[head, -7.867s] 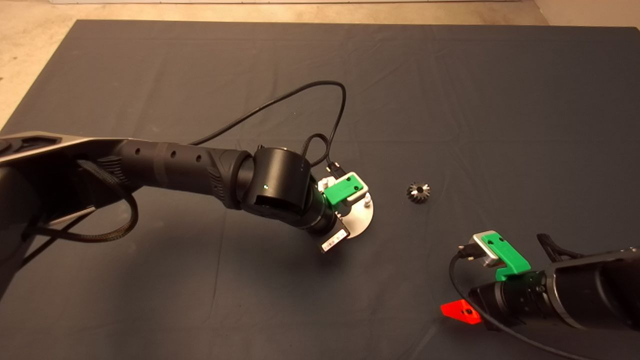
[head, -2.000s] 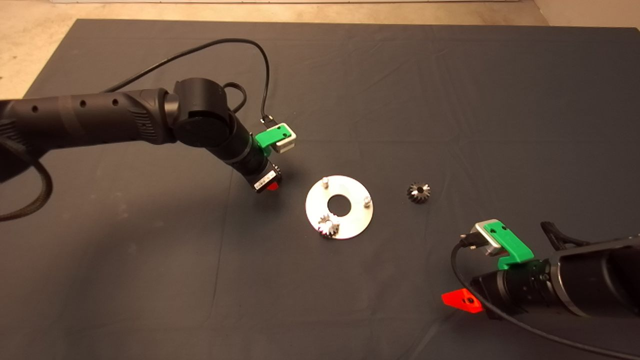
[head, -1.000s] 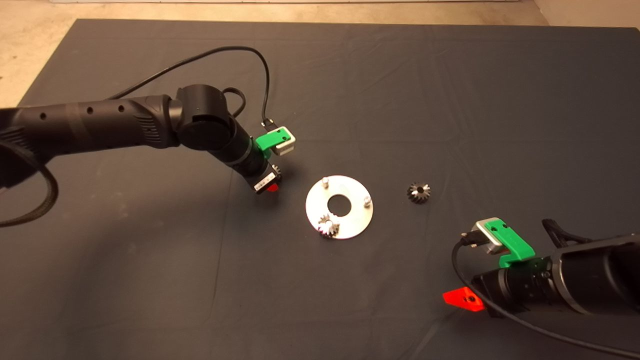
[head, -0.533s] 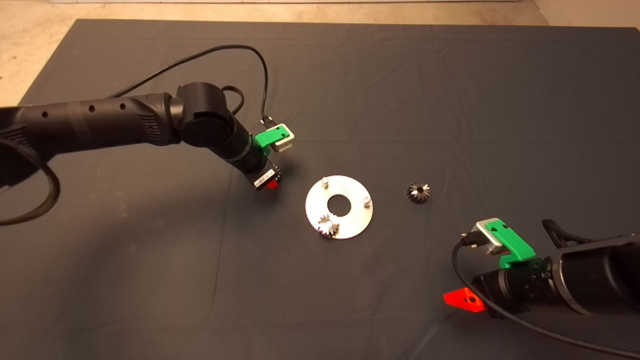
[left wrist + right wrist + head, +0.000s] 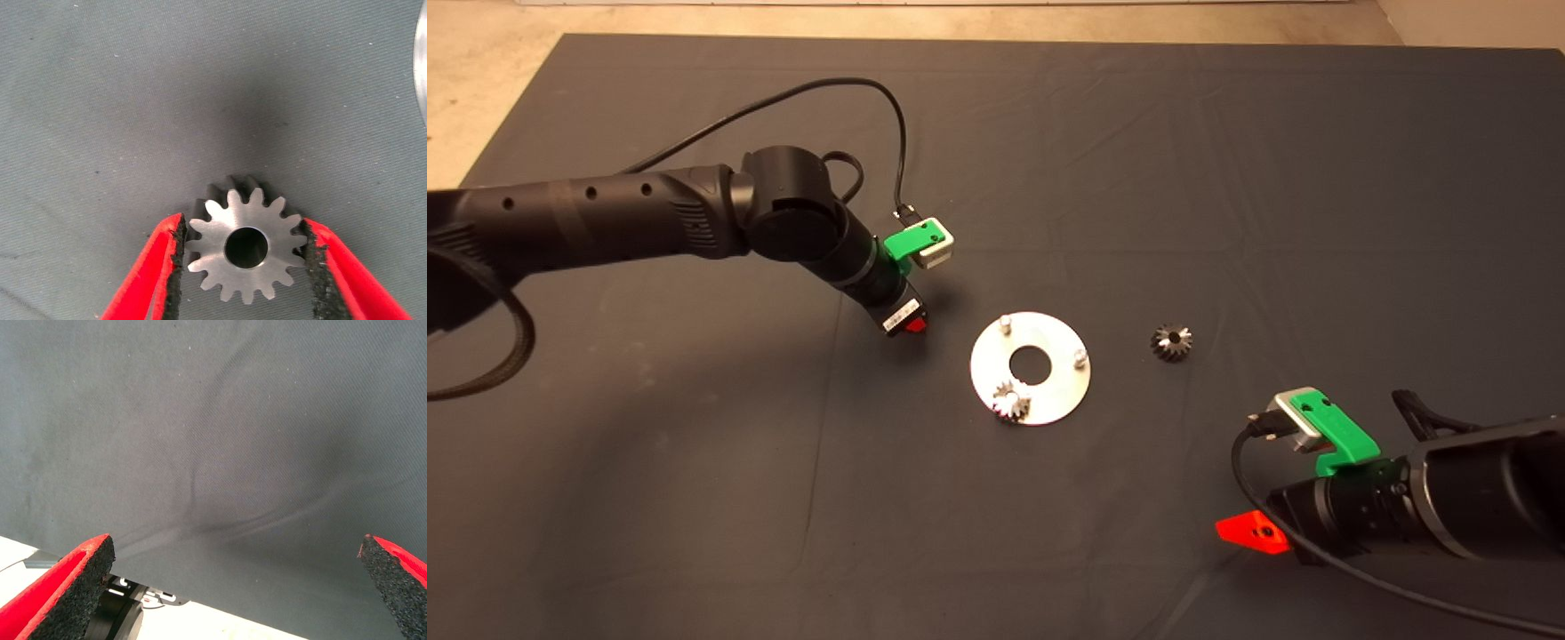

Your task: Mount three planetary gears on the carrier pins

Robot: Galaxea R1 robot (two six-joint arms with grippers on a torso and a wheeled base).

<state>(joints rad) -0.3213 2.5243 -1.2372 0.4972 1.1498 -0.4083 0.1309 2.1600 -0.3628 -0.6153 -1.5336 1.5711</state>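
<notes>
A flat silver disc (image 5: 1054,396) lies mid-mat with two bare carrier pins (image 5: 1005,322) (image 5: 1080,357). A silvery gear (image 5: 1010,401) sits on the third pin at the disc's near edge. A darker grey gear (image 5: 1171,342) lies on the mat right of the disc. My left gripper (image 5: 911,325) is down on the mat just left of the disc. In the left wrist view it (image 5: 243,227) is shut on a second silvery gear (image 5: 220,247), pads against the teeth on both sides. My right gripper (image 5: 1249,533) is open and empty at the lower right.
The disc's edge (image 5: 421,60) shows in the left wrist view. A black cable (image 5: 854,89) loops above the left arm. The right wrist view shows bare mat (image 5: 220,453) and the mat's edge.
Since 7.9 s ago my left gripper left the disc, with a silvery gear now on a pin, and moved to the mat left of it. In the last second it held still. The right arm stayed still.
</notes>
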